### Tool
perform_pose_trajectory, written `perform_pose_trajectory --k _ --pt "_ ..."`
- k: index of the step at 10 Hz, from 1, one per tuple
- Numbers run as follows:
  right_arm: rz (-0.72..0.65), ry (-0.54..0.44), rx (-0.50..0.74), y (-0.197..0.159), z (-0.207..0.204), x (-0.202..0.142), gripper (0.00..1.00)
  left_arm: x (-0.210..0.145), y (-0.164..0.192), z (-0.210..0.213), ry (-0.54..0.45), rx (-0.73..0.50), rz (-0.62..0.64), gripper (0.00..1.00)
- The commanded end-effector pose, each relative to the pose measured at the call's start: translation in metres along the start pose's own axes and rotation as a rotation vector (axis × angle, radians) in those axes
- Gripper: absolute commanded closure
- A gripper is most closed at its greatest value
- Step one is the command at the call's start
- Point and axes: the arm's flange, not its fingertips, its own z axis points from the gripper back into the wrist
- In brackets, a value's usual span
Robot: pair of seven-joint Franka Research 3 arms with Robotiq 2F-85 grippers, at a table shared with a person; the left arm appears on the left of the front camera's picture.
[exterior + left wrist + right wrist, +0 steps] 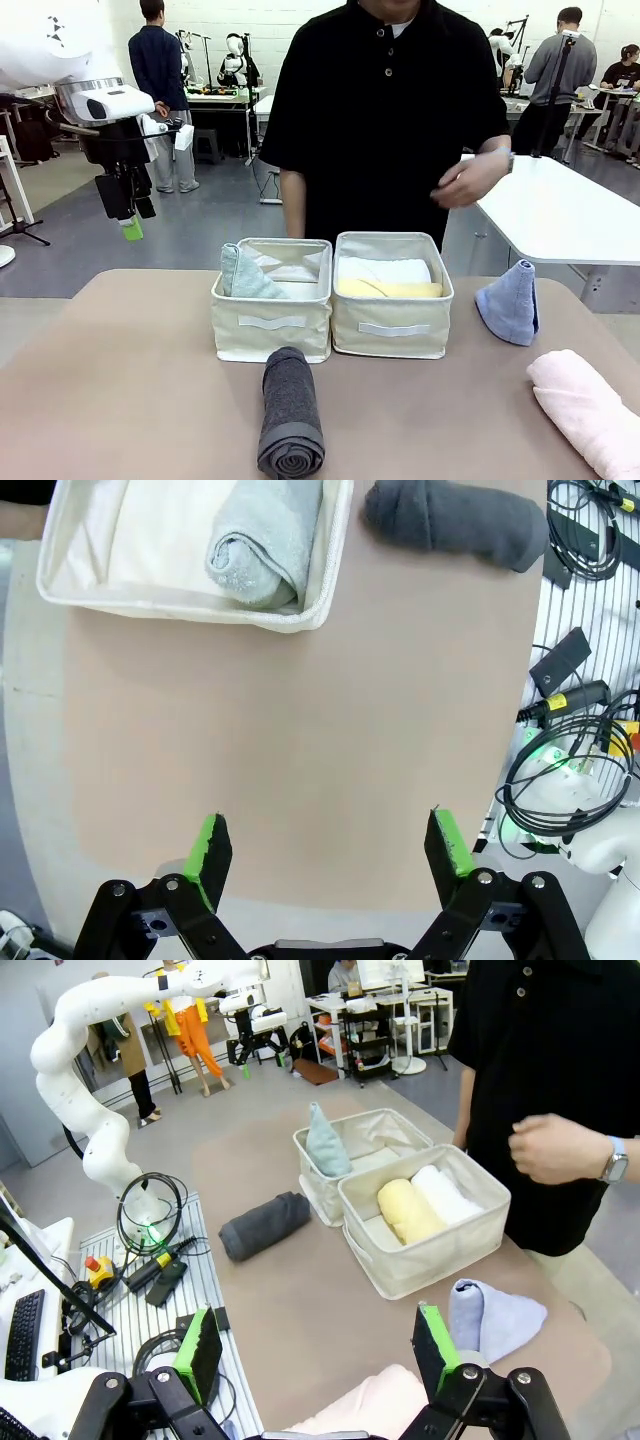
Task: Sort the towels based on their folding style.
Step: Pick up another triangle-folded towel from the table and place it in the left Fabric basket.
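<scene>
Over the table (120,380), the left gripper (328,848) hangs wide and empty; the right gripper (315,1345), equally wide and empty, hovers above the pink towel (365,1405).

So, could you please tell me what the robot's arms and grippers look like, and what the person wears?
The left arm is white with rounded joints. The left gripper and right gripper have black linkage fingers tipped with bright green pads. The person wears a black short-sleeved polo shirt with buttons and a wristwatch on a pale blue strap.
</scene>
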Motion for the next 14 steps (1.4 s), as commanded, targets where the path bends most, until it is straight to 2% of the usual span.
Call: perform_pose_trajectory --k 1,2,3,4,7,8,9,11,14 --pt "0.012 -0.014 0.007 0.000 0.001 0.001 0.00 0.000 0.002 0.003 0.010 -0.010 0.014 0.00" --pt "0.012 -0.014 0.007 0.000 0.001 0.001 0.00 0.000 0.000 0.000 0.000 0.000 0.000 0.00" --pt "0.012 -0.014 0.007 0.000 0.001 0.001 0.00 -0.029 0.008 0.017 -0.162 -0.050 0.001 0.00" --pt "0.012 -0.014 0.007 0.000 0.001 0.001 0.00 -0.063 0.010 0.036 -0.338 -0.096 -0.053 0.00" --pt "0.012 -0.014 0.007 0.000 0.001 0.001 0.00 -0.138 0.001 0.066 -0.629 -0.040 -0.125 0.00" --pt "0.012 -0.014 0.007 0.000 0.001 0.001 0.00 -0.165 -0.002 0.075 -0.775 -0.052 -0.177 0.00" --pt "0.012 -0.014 0.007 0.000 0.001 0.001 0.00 -0.188 -0.003 0.080 -0.856 -0.039 -0.196 0.00" --pt "0.012 -0.014 0.007 0.000 0.001 0.001 0.00 -0.225 -0.003 0.073 -0.951 0.066 -0.118 0.00" --pt "0.012 -0.014 0.007 0.000 0.001 0.001 0.00 -0.279 0.002 0.059 -1.093 0.119 -0.001 0.00"
